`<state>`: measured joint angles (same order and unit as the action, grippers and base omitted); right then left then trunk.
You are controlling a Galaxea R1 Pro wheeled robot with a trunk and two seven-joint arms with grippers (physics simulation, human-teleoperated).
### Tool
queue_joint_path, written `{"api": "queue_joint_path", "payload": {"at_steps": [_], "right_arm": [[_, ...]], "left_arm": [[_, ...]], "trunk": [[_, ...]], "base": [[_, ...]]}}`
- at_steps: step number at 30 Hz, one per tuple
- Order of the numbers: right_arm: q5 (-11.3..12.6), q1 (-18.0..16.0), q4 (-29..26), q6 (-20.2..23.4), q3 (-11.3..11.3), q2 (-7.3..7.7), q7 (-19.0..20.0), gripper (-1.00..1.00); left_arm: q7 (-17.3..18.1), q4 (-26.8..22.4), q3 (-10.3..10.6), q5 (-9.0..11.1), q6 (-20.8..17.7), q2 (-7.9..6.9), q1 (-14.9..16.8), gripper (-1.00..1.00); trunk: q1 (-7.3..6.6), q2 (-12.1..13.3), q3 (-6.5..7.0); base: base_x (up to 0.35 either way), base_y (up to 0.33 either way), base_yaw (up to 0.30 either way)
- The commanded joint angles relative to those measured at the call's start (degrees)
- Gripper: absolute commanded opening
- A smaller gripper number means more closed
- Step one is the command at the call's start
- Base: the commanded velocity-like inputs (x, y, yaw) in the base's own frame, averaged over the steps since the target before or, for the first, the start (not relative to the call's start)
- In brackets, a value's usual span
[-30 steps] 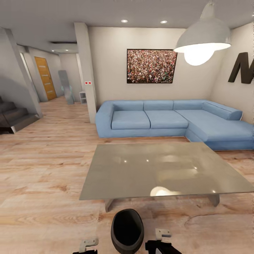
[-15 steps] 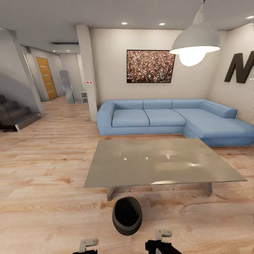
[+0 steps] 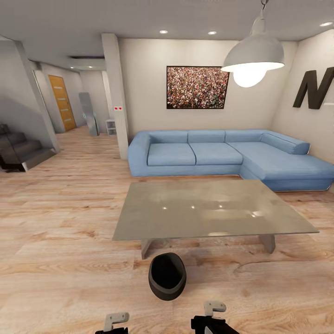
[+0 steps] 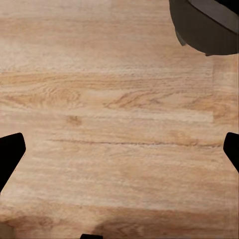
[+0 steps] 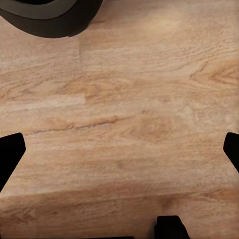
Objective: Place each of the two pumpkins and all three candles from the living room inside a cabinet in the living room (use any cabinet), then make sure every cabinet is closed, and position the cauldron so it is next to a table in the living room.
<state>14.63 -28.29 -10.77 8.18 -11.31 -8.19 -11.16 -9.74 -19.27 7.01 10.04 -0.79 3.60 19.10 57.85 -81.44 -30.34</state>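
Item: cauldron (image 3: 167, 277), black, open-mouthed, stood on the wood floor (image 3: 60, 260) just beside the low grey table (image 3: 208, 208). Judged rigid and fairly heavy; best gripped at the rim (walls look smooth). Left gripper (image 4: 119, 149) and right gripper (image 5: 119, 149) both spread wide, empty.

From the head we look forward and down across the living room — the grey surface (image 3: 211, 211) mid-frame, the blue corner sofa (image 3: 222, 157) beyond it, the wooden floor (image 3: 60, 222) all around. Near the bottom edge we see the black cauldron (image 3: 167, 277) standing on the floor. Both wrist cameras face straight down, close to the floorboards (image 4: 114, 129) — each catches the cauldron's dark rim (image 4: 209, 25) at a corner (image 5: 50, 20), the part they share with the head view.
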Motion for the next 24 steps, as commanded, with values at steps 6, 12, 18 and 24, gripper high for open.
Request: {"api": "queue_joint_path", "payload": {"at_steps": [6,12,18,24], "right_arm": [[0.5,0.0,-0.1,0.3,-0.5,0.02,-0.4,1.0],[0.4,0.0,-0.1,0.3,-0.6,0.02,-0.4,1.0],[0.4,0.0,-0.1,0.3,-0.6,-0.01,-0.4,1.0],[0.4,0.0,-0.1,0.3,-0.6,-0.05,-0.4,1.0]], "left_arm": [[-0.4,-0.1,0.6,0.5,3.8,-0.08,-0.1,1.0],[-0.4,0.0,0.6,0.6,4.5,-0.08,-0.2,1.0],[-0.4,0.0,0.6,0.6,4.6,-0.08,-0.2,1.0],[-0.4,0.1,0.6,0.6,4.6,-0.11,-0.2,1.0]], "trunk": [[0.0,0.0,-0.06],[0.0,0.0,-0.06],[0.0,0.0,-0.06],[0.0,0.0,-0.06]], "base": [[-0.004,0.0,0.0],[0.0,0.0,0.0],[0.001,0.0,0.0],[0.14,0.0,0.061]]}}
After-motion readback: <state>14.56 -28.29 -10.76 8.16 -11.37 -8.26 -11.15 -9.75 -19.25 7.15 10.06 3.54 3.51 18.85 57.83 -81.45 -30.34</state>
